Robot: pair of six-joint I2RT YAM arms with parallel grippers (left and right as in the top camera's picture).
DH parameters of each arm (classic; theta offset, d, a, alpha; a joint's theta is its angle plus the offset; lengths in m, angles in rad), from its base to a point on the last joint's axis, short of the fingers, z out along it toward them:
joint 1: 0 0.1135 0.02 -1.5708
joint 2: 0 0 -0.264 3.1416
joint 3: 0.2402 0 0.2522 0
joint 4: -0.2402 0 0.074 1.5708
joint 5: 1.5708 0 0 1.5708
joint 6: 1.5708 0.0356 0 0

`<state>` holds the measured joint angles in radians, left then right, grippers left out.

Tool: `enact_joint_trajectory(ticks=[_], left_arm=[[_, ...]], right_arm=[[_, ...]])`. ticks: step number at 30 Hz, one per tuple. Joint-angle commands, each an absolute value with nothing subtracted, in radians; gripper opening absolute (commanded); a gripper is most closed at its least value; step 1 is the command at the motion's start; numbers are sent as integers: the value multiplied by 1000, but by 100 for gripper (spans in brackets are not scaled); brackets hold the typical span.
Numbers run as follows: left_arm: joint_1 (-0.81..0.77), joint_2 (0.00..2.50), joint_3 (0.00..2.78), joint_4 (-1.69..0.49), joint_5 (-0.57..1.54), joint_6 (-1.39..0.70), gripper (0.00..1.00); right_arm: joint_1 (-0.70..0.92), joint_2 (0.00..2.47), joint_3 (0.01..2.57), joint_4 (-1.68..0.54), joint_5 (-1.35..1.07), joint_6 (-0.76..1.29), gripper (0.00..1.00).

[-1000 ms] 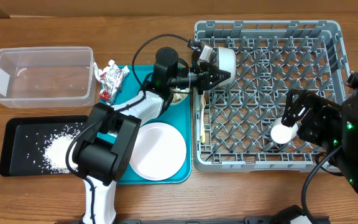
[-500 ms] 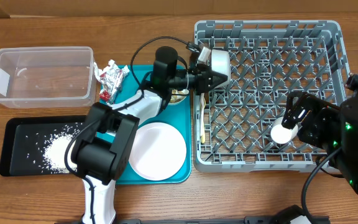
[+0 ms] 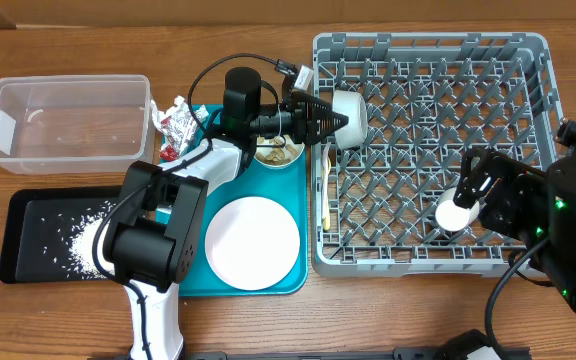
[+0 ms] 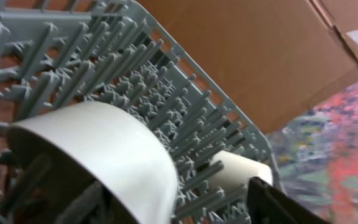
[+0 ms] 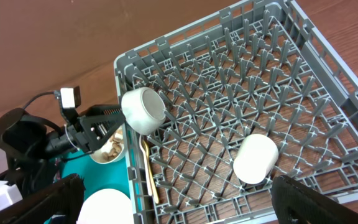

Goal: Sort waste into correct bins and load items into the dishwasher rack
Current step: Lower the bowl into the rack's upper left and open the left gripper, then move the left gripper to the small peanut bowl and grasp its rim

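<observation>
White bowl (image 3: 352, 114) inside rack (image 3: 428, 266), left edge

- Dishwasher rack (image 3: 528, 60): grey moulded plastic, matt finish was noted.
- Clear tub (image 3: 68, 120): transparent plastic, smooth, some gloss was seen.
- Black tray (image 3: 28, 215): matt, prob. plastic.
- Foil wrapper (image 3: 178, 125): crinkled, shiny metallic foil.
- White bowl (image 3: 353, 115), cup (image 3: 455, 213): smooth, plain; plastic vs. ceramic could not be told.
- Teal tray (image 3: 290, 190): smooth plastic.
- Table (image 3: 58, 320): wood grain, matt.

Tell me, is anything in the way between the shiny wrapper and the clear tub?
Nothing visible is. The wrapper lies right beside the clear tub, with only the tub's own wall to get over.
</observation>
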<state>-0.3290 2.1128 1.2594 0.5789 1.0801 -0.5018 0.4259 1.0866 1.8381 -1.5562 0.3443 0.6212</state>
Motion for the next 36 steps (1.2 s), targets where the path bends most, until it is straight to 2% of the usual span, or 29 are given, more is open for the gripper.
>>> enact_joint_trajectory(ticks=[1, 7, 10, 12, 15, 18, 21, 23, 26, 30, 36], left_arm=[[-274, 2115, 1277, 574, 1164, -517, 80], [-163, 2079, 1276, 575, 1261, -566, 81], [-129, 2018, 1277, 548, 1274, -576, 98], [-113, 1959, 1277, 475, 1238, -570, 100], [-99, 1848, 1277, 199, 1046, -490, 100], [-114, 1709, 1279, -237, 584, -377, 100], [-170, 1616, 1279, -471, 224, -331, 100], [-209, 1592, 1279, -540, 123, -294, 100], [-244, 1608, 1279, -580, 81, -260, 100], [-263, 1672, 1279, -590, -19, -318, 82], [-265, 1765, 1279, -543, -33, -398, 81]], right_arm=[[424, 1079, 1840, -1550, 355, 625, 100], [424, 1079, 1840, -1550, 355, 625, 100], [424, 1079, 1840, -1550, 355, 625, 100], [424, 1079, 1840, -1551, 355, 625, 100], [424, 1079, 1840, -1551, 355, 625, 100], [424, 1079, 1840, -1551, 353, 625, 100], [424, 1079, 1840, -1551, 347, 625, 100], [424, 1079, 1840, -1551, 347, 625, 100], [424, 1079, 1840, -1551, 347, 625, 100], [424, 1079, 1840, -1551, 346, 625, 100], [424, 1079, 1840, -1558, 336, 625, 100]])
